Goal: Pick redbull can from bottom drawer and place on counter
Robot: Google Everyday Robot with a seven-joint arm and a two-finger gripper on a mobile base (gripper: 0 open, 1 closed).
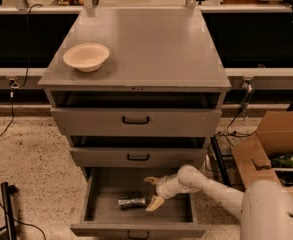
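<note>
The bottom drawer [102, 215] stands pulled open at the foot of the grey cabinet. The redbull can [131, 202] lies on its side on the drawer floor, left of centre. My gripper [152, 191] reaches into the drawer from the right, just right of the can, with its two cream fingers spread open: one above and behind the can's end, one beside it. It holds nothing. The counter [151, 49] is the flat grey top of the cabinet, above.
A cream bowl [86, 56] sits on the counter's left side. The two upper drawers [136, 121] are slightly pulled out above the open drawer. A cardboard box [273, 154] stands on the floor to the right. Cables and a black post [8, 209] are at the left.
</note>
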